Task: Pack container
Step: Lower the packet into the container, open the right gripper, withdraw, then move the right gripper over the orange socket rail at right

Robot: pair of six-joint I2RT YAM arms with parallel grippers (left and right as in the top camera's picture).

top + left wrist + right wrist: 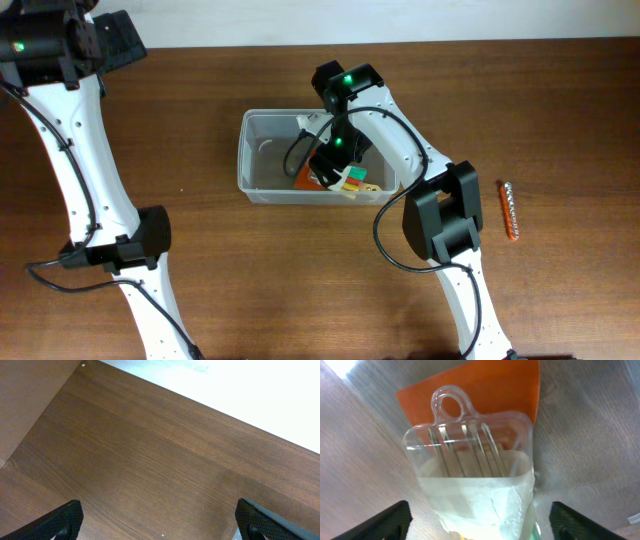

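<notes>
The clear plastic container stands at the middle of the wooden table. My right gripper reaches down inside it, open. In the right wrist view its fingers stand wide apart on either side of a clear blister pack holding thin metal bits, not closed on it. The pack lies on an orange card on the container floor, and both show from overhead. My left gripper is open and empty over bare table at the far left back.
A slim orange and silver tool lies on the table right of the container. The table's back edge runs close to my left gripper. My left arm stretches along the left side.
</notes>
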